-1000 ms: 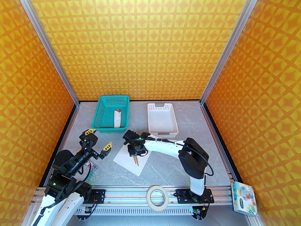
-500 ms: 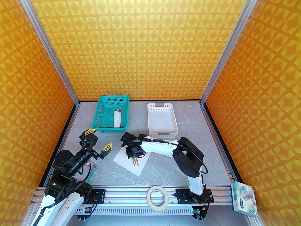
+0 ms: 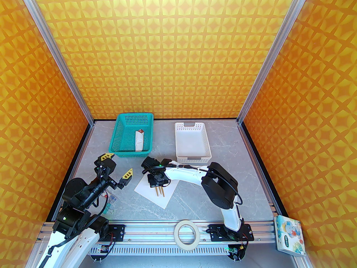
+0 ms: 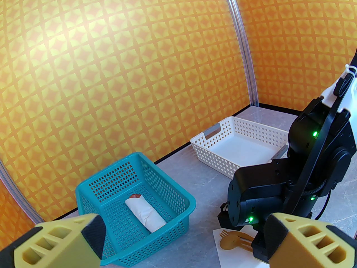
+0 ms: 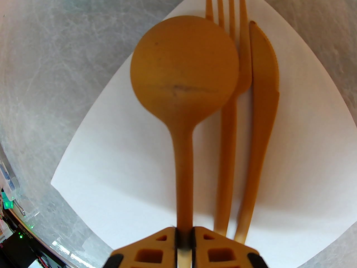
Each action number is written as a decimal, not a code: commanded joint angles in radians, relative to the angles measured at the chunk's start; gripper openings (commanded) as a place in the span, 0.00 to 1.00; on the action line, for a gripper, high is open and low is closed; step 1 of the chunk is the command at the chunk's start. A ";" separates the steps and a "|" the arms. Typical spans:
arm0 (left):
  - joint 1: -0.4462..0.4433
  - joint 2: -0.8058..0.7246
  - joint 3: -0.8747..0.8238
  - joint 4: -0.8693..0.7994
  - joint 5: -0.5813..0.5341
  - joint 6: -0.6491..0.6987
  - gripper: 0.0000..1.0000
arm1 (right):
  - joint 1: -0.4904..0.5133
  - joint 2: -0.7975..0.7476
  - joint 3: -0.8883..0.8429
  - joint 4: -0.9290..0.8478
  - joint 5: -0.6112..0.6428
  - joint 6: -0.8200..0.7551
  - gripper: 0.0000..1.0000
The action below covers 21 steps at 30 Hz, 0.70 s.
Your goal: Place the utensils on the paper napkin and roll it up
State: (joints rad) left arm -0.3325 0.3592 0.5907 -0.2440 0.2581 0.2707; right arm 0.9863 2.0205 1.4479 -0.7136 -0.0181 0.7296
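Wooden spoon (image 5: 184, 74) gripped by right end effector (image 5: 184, 236); tissue pack (image 3: 290, 230) label (image 3: 285, 239) illegible

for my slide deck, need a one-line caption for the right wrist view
Right claw pinching the spoon handle, with fork and knife alongside on the napkin.

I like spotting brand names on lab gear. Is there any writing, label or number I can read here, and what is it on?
Cartoon-printed packet at the near right: green label, print too small to read.
Black part at the right wrist view's lower left: white code printed sideways, too blurred to quote.
Nothing legible elsewhere.
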 commanded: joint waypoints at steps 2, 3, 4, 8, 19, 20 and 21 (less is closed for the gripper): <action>0.007 -0.009 0.003 -0.022 0.013 0.010 0.99 | 0.006 0.027 0.031 -0.021 0.022 -0.004 0.16; 0.007 -0.009 0.003 -0.022 0.013 0.010 0.99 | 0.006 0.027 0.030 -0.021 0.021 -0.004 0.16; 0.007 -0.011 0.003 -0.022 0.013 0.010 0.99 | 0.005 0.031 0.031 -0.023 0.021 -0.005 0.17; 0.006 -0.009 0.002 -0.024 0.013 0.010 0.99 | 0.005 0.037 0.032 -0.026 0.030 -0.009 0.19; 0.007 -0.009 0.001 -0.024 0.013 0.010 0.99 | 0.005 0.024 0.038 -0.027 0.038 -0.012 0.23; 0.007 -0.009 0.001 -0.023 0.013 0.010 0.99 | 0.005 0.021 0.039 -0.028 0.038 -0.011 0.24; 0.007 -0.010 0.001 -0.023 0.013 0.010 0.99 | 0.005 0.013 0.040 -0.027 0.040 -0.009 0.24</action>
State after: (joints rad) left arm -0.3325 0.3588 0.5907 -0.2504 0.2581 0.2707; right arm 0.9863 2.0441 1.4612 -0.7212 -0.0013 0.7284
